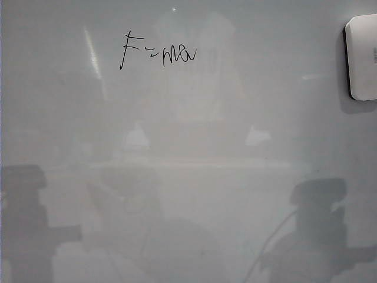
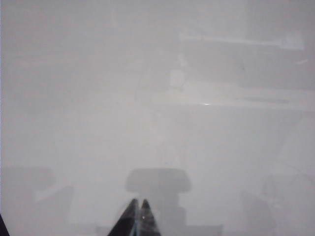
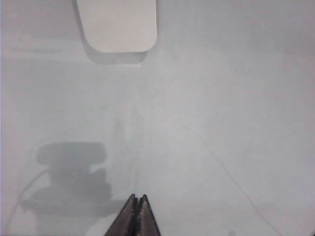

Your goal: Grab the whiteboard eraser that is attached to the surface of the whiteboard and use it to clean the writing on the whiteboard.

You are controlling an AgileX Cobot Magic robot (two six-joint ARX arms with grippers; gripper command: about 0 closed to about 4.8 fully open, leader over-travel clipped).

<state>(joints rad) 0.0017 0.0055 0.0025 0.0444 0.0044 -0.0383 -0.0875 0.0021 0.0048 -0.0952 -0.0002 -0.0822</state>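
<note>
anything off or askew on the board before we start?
Nothing stands out. The whiteboard eraser sits flat on the whiteboard, the writing is unsmudged. Left gripper and right gripper are both shut, away from the eraser.

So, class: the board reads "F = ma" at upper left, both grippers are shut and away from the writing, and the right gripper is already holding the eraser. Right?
One error: the right gripper holds nothing. The right wrist view shows it shut and apart from the whiteboard eraser, which sits untouched on the whiteboard. The writing and shut left gripper are as stated.
</note>
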